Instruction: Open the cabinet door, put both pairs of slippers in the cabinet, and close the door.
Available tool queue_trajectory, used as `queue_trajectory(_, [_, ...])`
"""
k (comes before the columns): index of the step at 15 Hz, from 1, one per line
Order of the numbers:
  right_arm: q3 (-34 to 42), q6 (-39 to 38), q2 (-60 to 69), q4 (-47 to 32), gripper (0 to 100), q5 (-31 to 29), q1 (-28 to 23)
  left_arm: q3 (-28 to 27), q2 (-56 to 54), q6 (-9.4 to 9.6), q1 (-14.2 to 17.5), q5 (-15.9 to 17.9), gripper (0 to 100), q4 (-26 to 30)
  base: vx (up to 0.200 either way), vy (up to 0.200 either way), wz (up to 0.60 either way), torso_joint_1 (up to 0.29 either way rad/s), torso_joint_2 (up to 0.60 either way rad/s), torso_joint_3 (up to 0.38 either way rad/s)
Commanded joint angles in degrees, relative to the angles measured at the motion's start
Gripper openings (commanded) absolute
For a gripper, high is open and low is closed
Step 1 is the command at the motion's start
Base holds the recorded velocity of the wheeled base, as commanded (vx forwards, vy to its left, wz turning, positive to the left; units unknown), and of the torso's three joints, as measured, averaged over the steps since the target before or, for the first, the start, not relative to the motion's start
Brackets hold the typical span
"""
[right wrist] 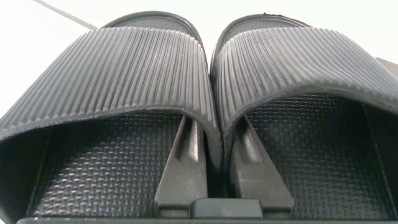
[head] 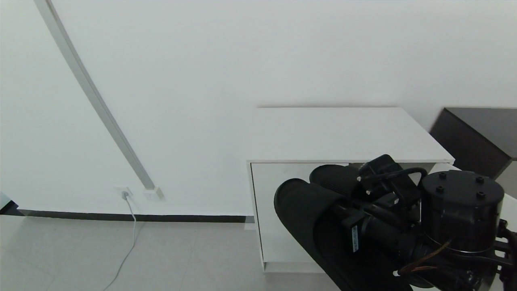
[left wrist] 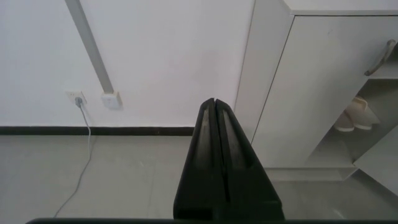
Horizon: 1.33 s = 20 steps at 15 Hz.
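A pair of black slippers (head: 307, 210) with ribbed straps hangs in front of the white cabinet (head: 343, 133). My right gripper (right wrist: 214, 155) is shut on them, one finger inside each slipper (right wrist: 143, 68), pinching the two adjoining strap sides together. In the left wrist view the cabinet (left wrist: 311, 93) has its left door with a handle (left wrist: 380, 57) shut and its right side open. A beige pair of slippers (left wrist: 356, 115) lies on a shelf inside. My left gripper (left wrist: 214, 104) is shut on nothing, well above the floor and pointing forward.
A wall socket with a grey cable (head: 125, 194) running onto the tiled floor sits left of the cabinet, under a slanted grey conduit (head: 93, 93). A dark piece of furniture (head: 476, 137) stands to the cabinet's right. Open floor (head: 121, 250) lies to the left.
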<state>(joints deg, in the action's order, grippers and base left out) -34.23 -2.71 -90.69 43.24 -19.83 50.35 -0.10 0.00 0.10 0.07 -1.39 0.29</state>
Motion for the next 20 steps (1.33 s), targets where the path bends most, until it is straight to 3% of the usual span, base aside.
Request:
queue_trajectory(1, [0.0,0.0,-0.5,0.1,0,0.1,0.0,0.0,0.1,-0.01,0.0,0.0,0,0.1,0.0,-0.2,0.0,0.002,0.0,0.002])
queue_trajectory(20, [2.2,0.2,1.5,1.0,0,0.2,0.5,0.0,0.1,-0.01,0.0,0.0,0,0.1,0.0,-0.189,0.0,0.002,0.0,0.003])
